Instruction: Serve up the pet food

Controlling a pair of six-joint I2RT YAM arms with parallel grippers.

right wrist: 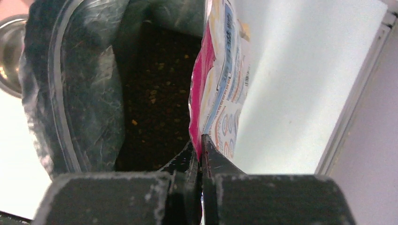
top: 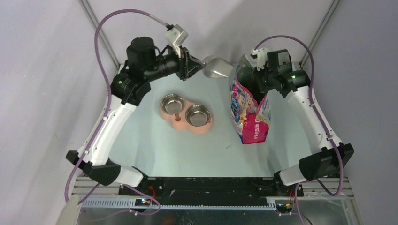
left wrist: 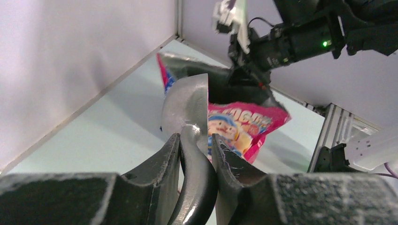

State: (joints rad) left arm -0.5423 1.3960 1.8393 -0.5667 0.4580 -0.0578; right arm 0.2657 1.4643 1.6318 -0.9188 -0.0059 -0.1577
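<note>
The pet food (right wrist: 157, 101) shows as dark-brown kibble deep inside the open cat-food bag (top: 248, 112), seen only in the right wrist view. My right gripper (top: 259, 70) is shut on the bag's top rim (right wrist: 202, 136) and holds it open and upright. My left gripper (top: 192, 63) is shut on the handle of the grey metal scoop (top: 217, 67), held above the table just left of the bag's mouth. In the left wrist view the scoop (left wrist: 187, 105) stands edge-on in front of the bag (left wrist: 234, 122). No kibble shows in the scoop.
A pink double feeder (top: 179, 123) with two steel bowls (top: 172, 102) (top: 197, 115) lies at the table's middle, both bowls showing bare metal. One bowl's rim shows in the right wrist view (right wrist: 9, 51). Grey walls close the back corner.
</note>
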